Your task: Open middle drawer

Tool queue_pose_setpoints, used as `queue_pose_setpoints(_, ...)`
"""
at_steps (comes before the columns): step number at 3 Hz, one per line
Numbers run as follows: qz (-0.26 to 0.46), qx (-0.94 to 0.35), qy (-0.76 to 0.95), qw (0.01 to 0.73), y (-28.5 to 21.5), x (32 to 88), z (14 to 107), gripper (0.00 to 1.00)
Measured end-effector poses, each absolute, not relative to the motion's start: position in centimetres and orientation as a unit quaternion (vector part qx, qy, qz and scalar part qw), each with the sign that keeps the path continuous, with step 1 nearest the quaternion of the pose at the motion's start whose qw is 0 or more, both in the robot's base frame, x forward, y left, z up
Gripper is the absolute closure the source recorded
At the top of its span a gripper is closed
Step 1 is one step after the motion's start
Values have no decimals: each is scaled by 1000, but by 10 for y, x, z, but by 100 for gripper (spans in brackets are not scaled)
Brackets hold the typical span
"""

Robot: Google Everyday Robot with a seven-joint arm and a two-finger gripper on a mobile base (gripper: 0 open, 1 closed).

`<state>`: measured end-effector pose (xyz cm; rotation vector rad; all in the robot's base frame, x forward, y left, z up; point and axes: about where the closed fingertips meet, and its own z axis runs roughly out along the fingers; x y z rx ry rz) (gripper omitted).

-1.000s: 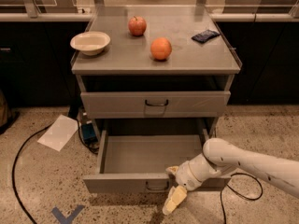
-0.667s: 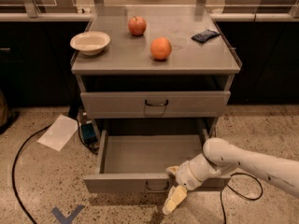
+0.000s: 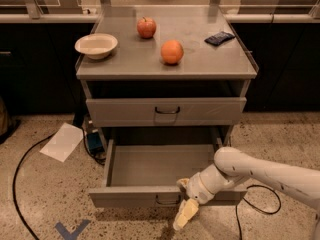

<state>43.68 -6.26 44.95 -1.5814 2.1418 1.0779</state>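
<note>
The white arm (image 3: 260,171) is reaching in from the view's right, sloping down leftward (wrist lowest), and the gripper (image 3: 185,204) is hanging low near bottom centre, pointing downward.

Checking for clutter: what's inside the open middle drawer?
Only bare grey tray shows in the middle drawer. The arm covers its front-right corner; the gripper hangs before the drawer front.

Cab. top (image 3: 200,59): bowl (image 3: 96,45), apple (image 3: 146,27), orange (image 3: 172,52) (pincer (image 3: 184,216) below)
</note>
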Motion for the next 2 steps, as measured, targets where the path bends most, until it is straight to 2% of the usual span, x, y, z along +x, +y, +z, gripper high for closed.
queue_pose_setpoints(1, 403, -532, 740, 86, -73, 383, 473, 0)
queue_pose_setpoints(2, 403, -532, 740, 86, -73, 383, 473, 0)
